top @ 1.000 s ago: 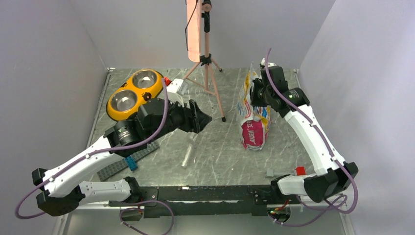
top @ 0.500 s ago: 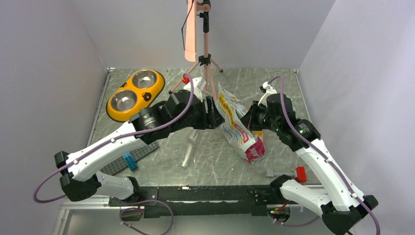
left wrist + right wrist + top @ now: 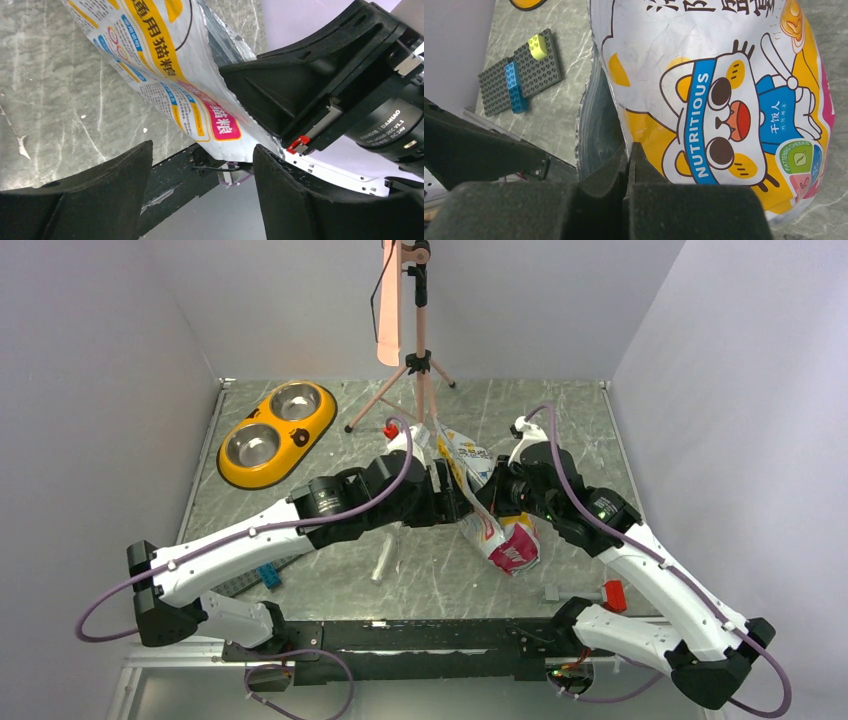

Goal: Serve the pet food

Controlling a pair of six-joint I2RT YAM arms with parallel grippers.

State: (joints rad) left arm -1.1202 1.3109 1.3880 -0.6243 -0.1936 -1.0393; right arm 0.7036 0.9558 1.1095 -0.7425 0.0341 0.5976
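Right pincer (image 3: 629,150) pinches the printed bag (image 3: 724,75) at its open edge, tilted over the tabletop (image 3: 590,430); left pincer (image 3: 202,152) spread just beside the bag; pet food hidden from view

The pet food itself cannot be seen: no pellets show anywhere, and anything in the bag (image 3: 508,545) is hidden by its walls. The bag is glossy white, yellow and pink, printed with a cartoon cat wearing a blue band. It leans at a slant near the middle of the table, pink bottom end down and towards the near side. Its silver lining shows at the open edge, where the right gripper (image 3: 628,155) is pinched closed on the foil.
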